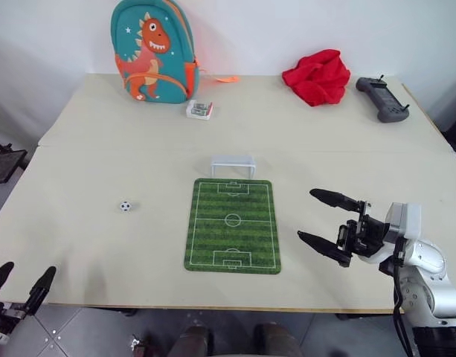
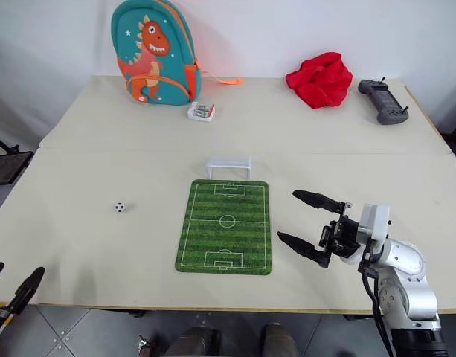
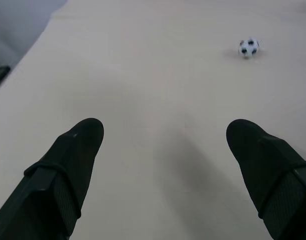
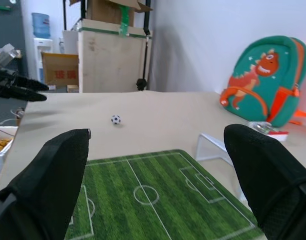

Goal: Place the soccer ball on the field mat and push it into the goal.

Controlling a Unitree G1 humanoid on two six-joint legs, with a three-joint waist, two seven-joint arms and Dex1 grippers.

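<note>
Soccer ball (image 1: 125, 206) pickup is what I judge comes first, since nothing is held yet. My left end effector (image 1: 21, 281) hangs at the near edge of the tabletop (image 1: 101, 149), on the ball's side of the field mat (image 1: 233, 225), its two black fingers spread wide and empty. From it the ball lies ahead and a little inward toward the mat, with bare tabletop between them, as the left wrist view shows. My right end effector (image 1: 324, 220) hovers just beside the mat's other long edge, fingers also wide apart and holding nothing, pointing across the mat. The ball sits on the tabletop well apart from the mat, level with the mat's middle, so the left arm is plainly the nearer one; the right would have to cross the whole mat. The mat's long axis runs away from me, and the goal (image 1: 233, 165) stands just beyond its far short edge, mouth facing the pitch, so I expect the push to run along that axis. Farther from the mat, past the goal, are a dinosaur backpack (image 1: 149, 48), a small packet (image 1: 199, 110), a red cloth (image 1: 317, 76) and a grey controller (image 1: 383, 99).
</note>
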